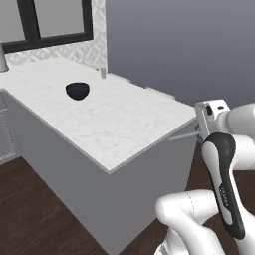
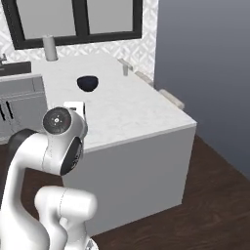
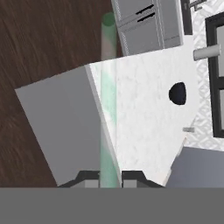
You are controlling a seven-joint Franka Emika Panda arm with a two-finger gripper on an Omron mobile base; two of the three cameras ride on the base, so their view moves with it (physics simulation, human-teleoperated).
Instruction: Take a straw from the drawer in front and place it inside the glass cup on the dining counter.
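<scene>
My gripper (image 3: 110,177) is shut on the straw (image 3: 107,100), a thin pale green stick that runs from between the fingertips (image 3: 89,176) out over the edge of the dining counter (image 3: 144,122). In the left base view the gripper (image 1: 198,130) hangs just off the white marble dining counter's (image 1: 114,124) right corner, and the straw (image 1: 182,135) points left along its edge. The glass cup (image 1: 103,73) stands at the far edge of the slab, well away from the gripper. It is also in the right base view as the glass cup (image 2: 125,70) and in the hand view as the glass cup (image 3: 188,129). The drawer is out of view.
A dark blue bowl (image 1: 77,90) sits mid-counter, short of the cup. A white paper-towel roll (image 2: 50,48) stands by the window. Grey cabinet doors (image 2: 17,110) with black handles lie to the left. Dark wooden floor (image 1: 30,214) surrounds the counter's grey sides.
</scene>
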